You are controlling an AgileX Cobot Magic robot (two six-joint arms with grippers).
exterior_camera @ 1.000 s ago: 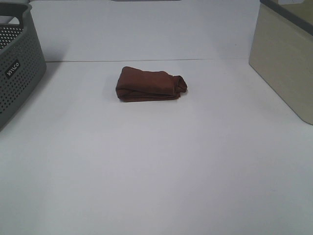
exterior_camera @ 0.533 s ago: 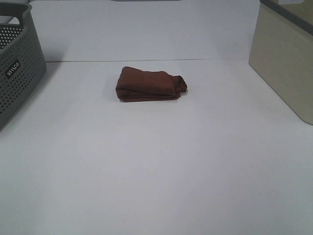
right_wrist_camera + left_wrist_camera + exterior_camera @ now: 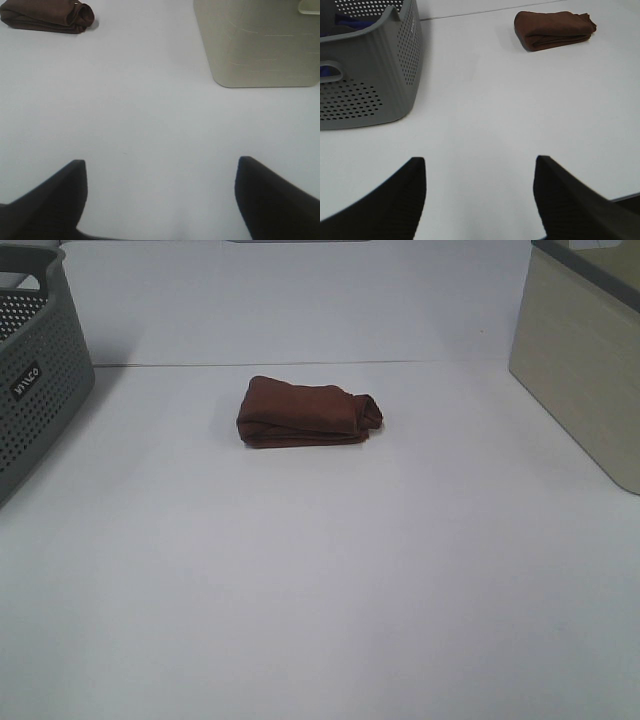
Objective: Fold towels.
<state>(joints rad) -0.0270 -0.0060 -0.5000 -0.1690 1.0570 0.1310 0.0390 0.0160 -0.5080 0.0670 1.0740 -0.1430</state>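
The dark reddish-brown towel [image 3: 306,413] lies folded into a small thick bundle on the white table, towards the back middle. It also shows in the left wrist view [image 3: 553,30] and in the right wrist view [image 3: 47,15]. No tag shows. My left gripper [image 3: 480,170] is open and empty, well above the table's front left, far from the towel. My right gripper [image 3: 162,172] is open and empty over the front right, also far from the towel. Neither arm shows in the exterior high view.
A grey perforated basket [image 3: 30,370] stands at the left edge; in the left wrist view [image 3: 365,75] something blue lies inside it. A beige bin [image 3: 585,360] stands at the right edge, also in the right wrist view [image 3: 257,42].
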